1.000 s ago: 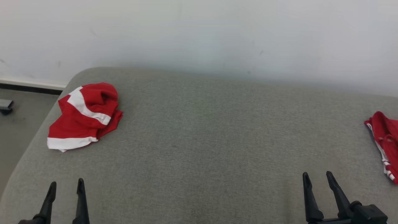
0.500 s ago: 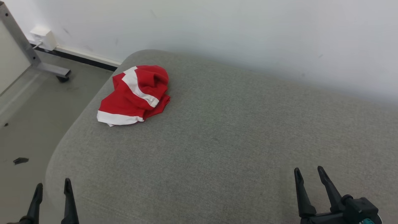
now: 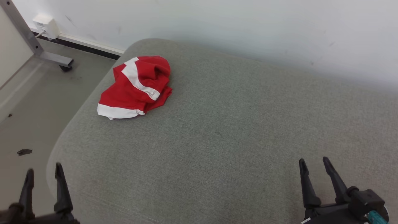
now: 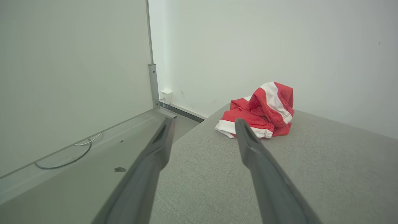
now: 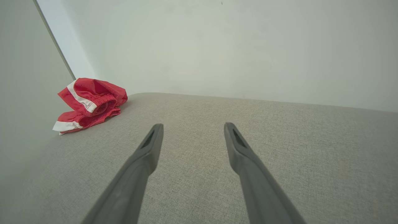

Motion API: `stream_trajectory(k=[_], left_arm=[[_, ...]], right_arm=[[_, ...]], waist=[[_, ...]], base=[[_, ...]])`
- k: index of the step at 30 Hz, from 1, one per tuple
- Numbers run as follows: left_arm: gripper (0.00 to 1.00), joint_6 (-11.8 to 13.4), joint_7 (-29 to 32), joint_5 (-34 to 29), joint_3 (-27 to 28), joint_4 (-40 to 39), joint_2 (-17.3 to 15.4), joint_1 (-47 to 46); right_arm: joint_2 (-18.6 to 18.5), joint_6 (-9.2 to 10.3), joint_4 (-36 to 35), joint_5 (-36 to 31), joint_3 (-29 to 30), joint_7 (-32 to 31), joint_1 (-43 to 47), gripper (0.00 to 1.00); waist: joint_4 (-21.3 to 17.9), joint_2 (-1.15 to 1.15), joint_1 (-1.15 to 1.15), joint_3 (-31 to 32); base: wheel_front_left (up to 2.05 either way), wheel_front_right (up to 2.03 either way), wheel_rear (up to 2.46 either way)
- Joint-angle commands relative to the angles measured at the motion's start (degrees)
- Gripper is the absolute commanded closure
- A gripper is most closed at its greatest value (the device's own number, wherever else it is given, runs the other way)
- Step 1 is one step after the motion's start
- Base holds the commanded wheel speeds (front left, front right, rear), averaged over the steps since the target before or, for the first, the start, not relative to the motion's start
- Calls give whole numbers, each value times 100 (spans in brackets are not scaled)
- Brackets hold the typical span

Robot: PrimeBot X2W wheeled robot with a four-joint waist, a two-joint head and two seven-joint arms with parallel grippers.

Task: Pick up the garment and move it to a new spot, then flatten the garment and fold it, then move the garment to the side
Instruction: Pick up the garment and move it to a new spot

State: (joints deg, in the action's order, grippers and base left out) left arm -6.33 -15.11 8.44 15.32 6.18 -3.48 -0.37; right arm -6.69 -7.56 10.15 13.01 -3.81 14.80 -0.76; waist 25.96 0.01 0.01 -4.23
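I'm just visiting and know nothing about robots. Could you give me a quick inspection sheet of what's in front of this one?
Surface: grey fabric cushion, broad, with rounded corners.
Job's things: red and white garment, crumpled, lying on the cushion near its far left corner.
Clutter: small dark scrap on the floor to the left.
Tools: left tool open, at the cushion's near left edge, holding nothing; right tool open, above the near right part, holding nothing.
Cables: thin cable lying loose on the floor.
Surroundings: white wall behind, metal frame on a wheel, white wall box.
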Motion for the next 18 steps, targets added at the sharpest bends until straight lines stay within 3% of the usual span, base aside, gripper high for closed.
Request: stream_trajectory(k=[1, 7, 18], left_arm=[[0, -8, -3, 42, -10, -8, 16, -244], [0, -57, -3, 218, -69, 191, -244, -1389], [0, -110, 378, 708, -33, 777, -1337, -3901]], right_arm=[[-52, 17, -51, -41, 74, -1, -79, 0], [-145, 17, -298, -140, 228, -85, -295, 0], [-171, 16, -727, -262, 716, -44, -706, 0]], waist=[[-168, -1, -1, -190], [-617, -1, -1, -740], [-1851, -1, -1, -1921]], base=[[0, 0, 0], [0, 0, 0], [0, 0, 0]])
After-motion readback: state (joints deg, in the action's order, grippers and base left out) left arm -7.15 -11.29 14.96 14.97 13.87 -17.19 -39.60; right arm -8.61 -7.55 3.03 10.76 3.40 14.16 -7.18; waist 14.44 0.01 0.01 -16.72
